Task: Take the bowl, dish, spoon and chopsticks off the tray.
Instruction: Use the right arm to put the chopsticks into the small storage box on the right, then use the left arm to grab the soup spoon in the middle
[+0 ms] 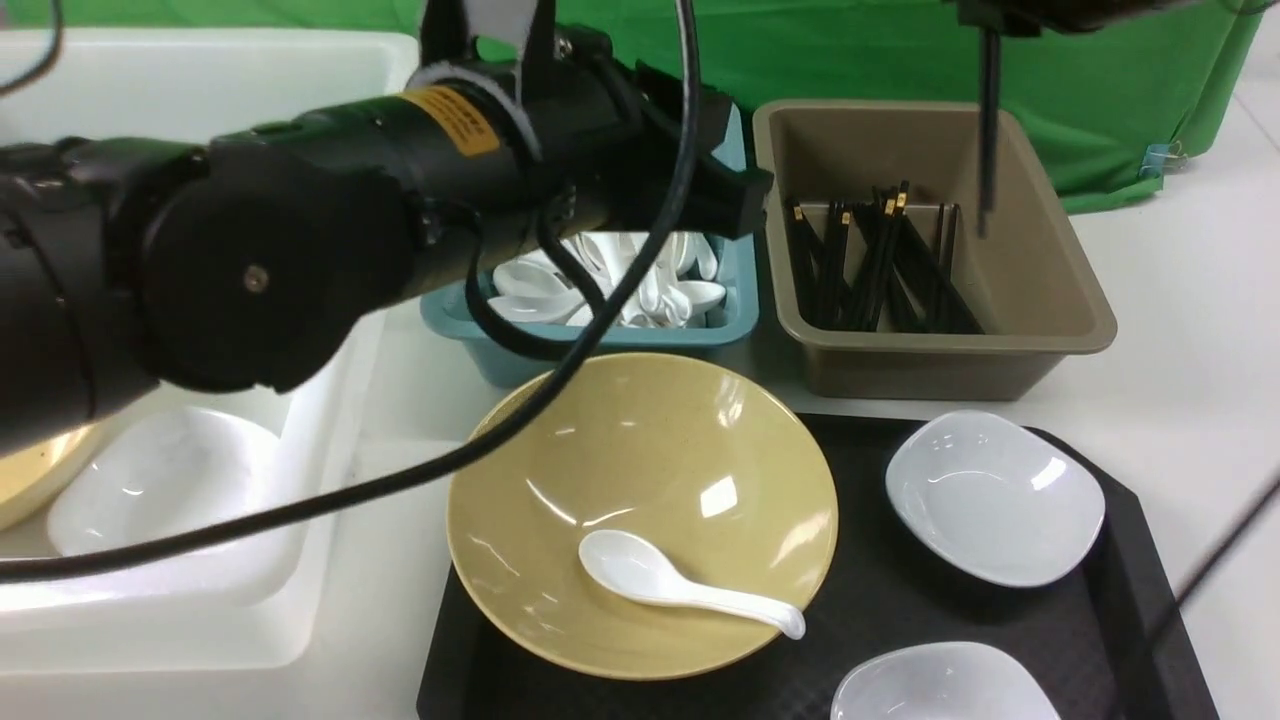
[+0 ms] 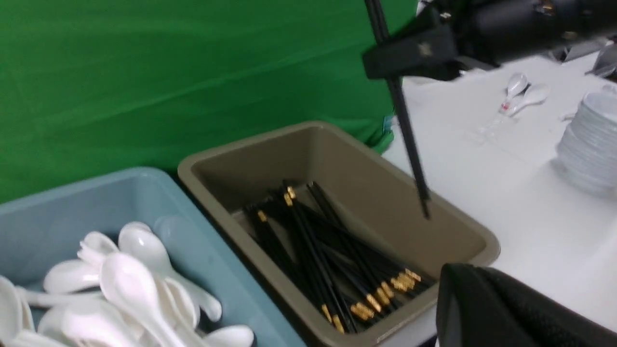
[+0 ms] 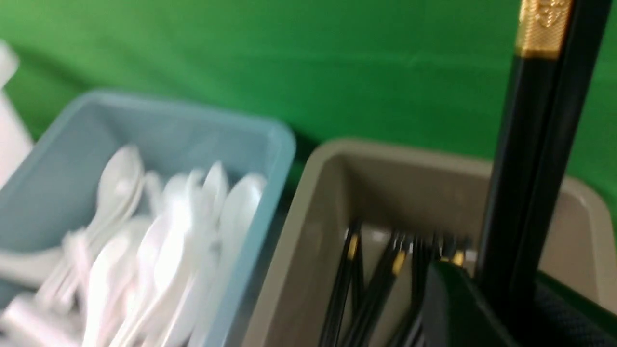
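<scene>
The mustard-yellow bowl (image 1: 640,460) sits on the left part of the black tray (image 1: 870,600), with the white spoon (image 1: 680,585) lying inside it. Two white dishes (image 1: 995,495) (image 1: 945,685) stand on the tray's right side. My right gripper (image 1: 990,20) is shut on the black chopsticks (image 1: 988,130), which hang upright over the brown bin (image 1: 1050,260). The left wrist view shows them (image 2: 405,120), and so does the right wrist view (image 3: 530,168). My left gripper (image 1: 735,200) hovers over the teal bin (image 1: 600,350), its jaws together and empty.
The brown bin holds several black chopsticks (image 2: 328,260). The teal bin holds several white spoons (image 2: 130,289). A white tub (image 1: 200,620) at the left holds a white dish (image 1: 165,480) and a yellow bowl's edge (image 1: 40,470). A stack of white dishes (image 2: 588,140) stands on the table beyond.
</scene>
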`<control>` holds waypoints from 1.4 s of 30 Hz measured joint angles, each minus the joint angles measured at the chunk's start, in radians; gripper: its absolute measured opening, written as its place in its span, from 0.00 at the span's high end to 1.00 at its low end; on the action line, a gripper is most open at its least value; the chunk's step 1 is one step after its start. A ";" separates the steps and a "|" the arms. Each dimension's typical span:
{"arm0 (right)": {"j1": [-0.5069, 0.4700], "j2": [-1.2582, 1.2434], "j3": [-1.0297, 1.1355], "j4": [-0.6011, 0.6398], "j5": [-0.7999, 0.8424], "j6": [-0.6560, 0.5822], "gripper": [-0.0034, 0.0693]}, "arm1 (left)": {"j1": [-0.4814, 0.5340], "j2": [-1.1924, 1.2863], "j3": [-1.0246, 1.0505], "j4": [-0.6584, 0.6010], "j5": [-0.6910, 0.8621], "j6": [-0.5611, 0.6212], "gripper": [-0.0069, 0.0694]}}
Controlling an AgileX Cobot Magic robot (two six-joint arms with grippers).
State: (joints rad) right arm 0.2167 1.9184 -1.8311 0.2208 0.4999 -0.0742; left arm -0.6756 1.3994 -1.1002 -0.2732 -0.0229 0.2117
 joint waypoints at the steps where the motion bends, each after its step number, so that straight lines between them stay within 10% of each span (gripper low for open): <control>1: 0.000 0.028 -0.002 0.000 -0.025 0.000 0.82 | 0.000 0.001 0.000 0.000 0.013 -0.001 0.93; 12: -0.001 0.236 -0.002 -0.018 -0.099 0.001 0.78 | 0.000 0.002 0.000 0.000 0.246 -0.001 0.93; 19: -0.001 0.215 -0.005 -0.073 0.150 0.004 0.40 | 0.000 0.002 0.000 0.034 0.608 0.044 0.93; 22: -0.001 0.159 -0.005 -0.089 0.287 -0.035 0.51 | 0.000 0.002 0.000 0.059 0.682 0.103 0.93; 26: -0.001 0.002 -0.005 -0.088 0.536 -0.115 0.89 | 0.000 0.025 -0.013 0.063 0.762 0.253 0.93; 42: -0.003 -0.755 0.613 0.221 0.696 -0.353 0.96 | 0.000 0.376 -0.219 -0.090 0.892 0.548 0.87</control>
State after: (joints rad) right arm 0.2133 1.1635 -1.2182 0.4421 1.1960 -0.4269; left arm -0.6756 1.7755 -1.3191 -0.3634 0.8693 0.7599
